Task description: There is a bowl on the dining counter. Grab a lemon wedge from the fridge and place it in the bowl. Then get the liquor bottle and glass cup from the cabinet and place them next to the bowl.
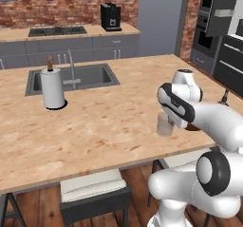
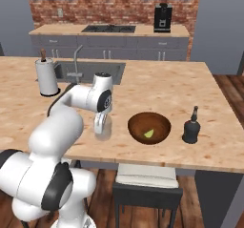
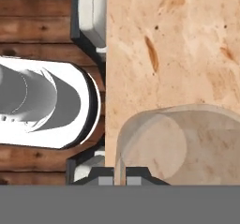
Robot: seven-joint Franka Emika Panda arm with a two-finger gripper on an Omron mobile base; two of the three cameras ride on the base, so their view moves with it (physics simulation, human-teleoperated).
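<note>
Tool (image 2: 100, 125) is clamped on the rim of the glass cup (image 2: 102, 127), holding it low over the counter (image 2: 157, 86) near its front edge. From the hand cam, 2 dark tips straddle the cup wall (image 3: 140, 138). Bowl (image 2: 149, 127) sits just right of the cup, apart from it, w/ the lemon wedge (image 2: 148, 133) inside. Liquor bottle (image 2: 191, 128) stands upright beyond the bowl's right side. Paper towel roll (image 2: 46, 76) stands by the sink (image 2: 88, 71).

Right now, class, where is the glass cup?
In the right base view the glass cup is in the gripper over the dining counter, left of the bowl.
</note>
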